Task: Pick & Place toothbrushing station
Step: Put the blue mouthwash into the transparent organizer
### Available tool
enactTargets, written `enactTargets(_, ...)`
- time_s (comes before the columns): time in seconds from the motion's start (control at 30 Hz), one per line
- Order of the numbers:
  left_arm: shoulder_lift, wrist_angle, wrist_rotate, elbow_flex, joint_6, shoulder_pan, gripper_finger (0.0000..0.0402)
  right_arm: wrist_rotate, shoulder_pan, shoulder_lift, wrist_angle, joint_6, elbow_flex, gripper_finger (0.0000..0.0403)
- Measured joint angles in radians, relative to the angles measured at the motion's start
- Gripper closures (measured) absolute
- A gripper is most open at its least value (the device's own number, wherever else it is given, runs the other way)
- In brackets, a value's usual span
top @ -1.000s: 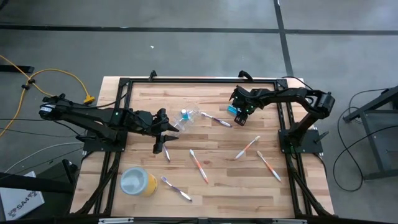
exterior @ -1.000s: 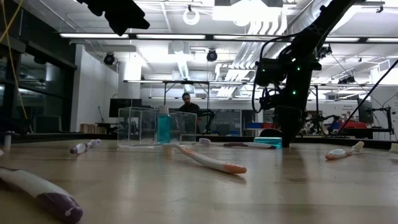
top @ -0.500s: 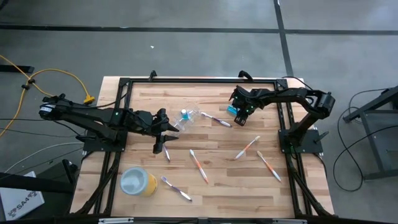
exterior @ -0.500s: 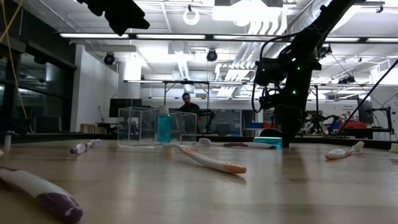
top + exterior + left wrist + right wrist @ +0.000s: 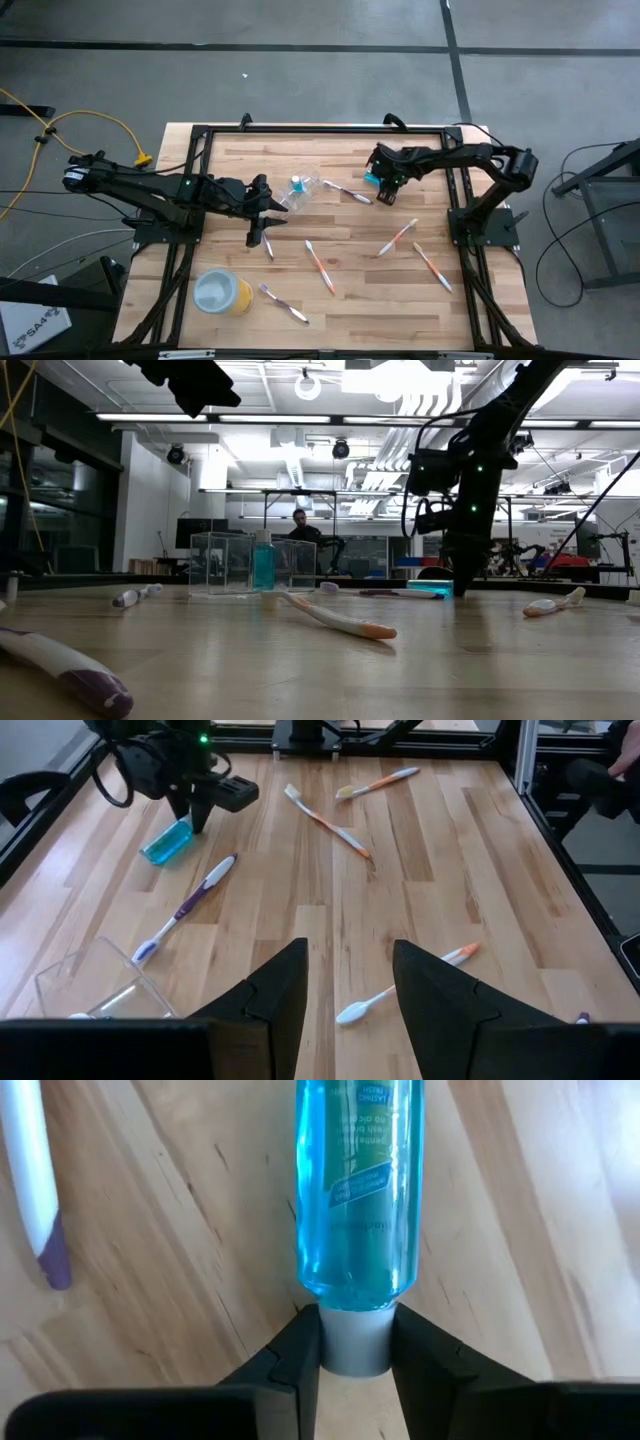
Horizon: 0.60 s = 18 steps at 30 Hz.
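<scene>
A small blue tube (image 5: 358, 1190) lies flat on the wooden table toward the back, a little right (image 5: 372, 179) of the middle. My right gripper (image 5: 384, 178) comes down on it, and its fingers close on the tube's cap end. A small clear cup (image 5: 306, 188) holds a second blue tube (image 5: 263, 560), which stands upright. Several slim toothbrushes lie flat on the table, among them a purple-and-white one (image 5: 347, 191) beside the cup and an orange one (image 5: 319, 266). My left gripper (image 5: 350, 990) is open and empty, just left of the cup (image 5: 266, 205). My right gripper pinches the tube's pale cap (image 5: 355, 1342) between its two fingers, at the tube's end. The fingers come from above and point down, one on each side of the cap. The tube's blue body (image 5: 430, 588) lies flat on the table.
A larger yellow cup (image 5: 222, 291) stands near the front left. More toothbrushes lie at the middle right (image 5: 397, 237), at the right (image 5: 432, 265), at the front (image 5: 284, 302) and near my left gripper (image 5: 268, 243). A black frame (image 5: 320, 129) edges the table. A person (image 5: 300, 525) shows far behind it.
My right arm has shifted a little at the blue tube. The tube stays lying in the same place on the table.
</scene>
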Motion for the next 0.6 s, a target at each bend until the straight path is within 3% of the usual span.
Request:
enactTargets(0.13,0.000,0.000,0.002,0.000,-0.011,0.000,0.0259,0.073,0.052,-0.047,-0.010,-0.016,-0.005,0.0313)
enactTargets(0.33,0.000,0.020,0.099,0.000,-0.029,0.001,0.0259,0.143,0.136,-0.146,-0.069,-0.021,-0.003,0.0313)
enactTargets(0.6,0.008,0.096,0.365,0.000,-0.069,0.070,0.0259,0.142,0.287,-0.229,-0.085,0.025,-0.002,0.0313)
